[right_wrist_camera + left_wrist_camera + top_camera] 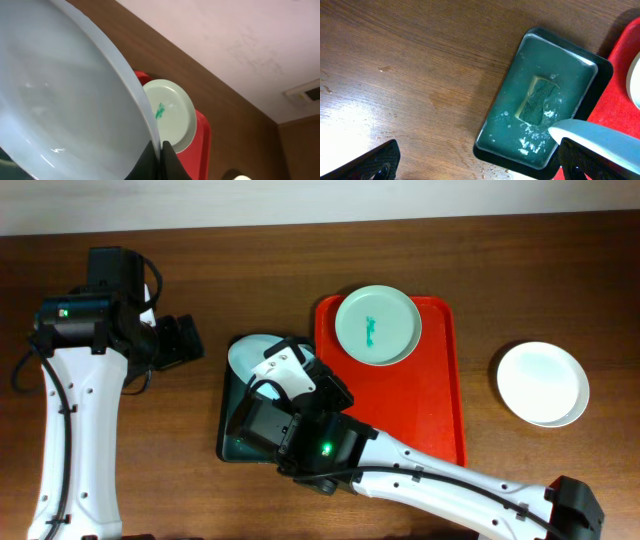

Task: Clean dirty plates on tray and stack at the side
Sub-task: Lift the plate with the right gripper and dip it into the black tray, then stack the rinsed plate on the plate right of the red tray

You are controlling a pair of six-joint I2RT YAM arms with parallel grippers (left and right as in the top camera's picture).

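**A:** Which step is being worked on?

**B:** The washing step, as far as can be judged. On the brown wood-grain counter (pixel 250 270), the glossy red tray (pixel 440 410), a plastic rectangle with rounded corners, is lying at centre. Just beside it, at nine o'clock, a smaller dark tray (pixel 600 70) is being used as a basin, and its floor is being covered by a wet, foamy film.

**A:** And the plates?

**B:** A smooth, round pale plate (pixel 60 100) is being pinched by its rim in the right tool (pixel 161 155) and held tilted above the dark tray. No mark is being shown on its visible face. A mint plate (pixel 377 326) with a teal smear (pixel 370 330) is sitting at the red tray's twelve o'clock end. A white plate (pixel 543 383) is lying on the counter at three o'clock, apart from the red tray.

**A:** The left tool?

**B:** The left tool (pixel 190 340) is being held wide and empty, at nine o'clock of the dark tray.

**A:** What is being called for next?

**B:** If scrubbing is not yet done, the rough, rectangular green sponge (pixel 540 100) is needing to be picked up. Otherwise the pale plate is to be carried onto the white plate, and a firm rim grip is being required because the wet glaze is probably slippery.
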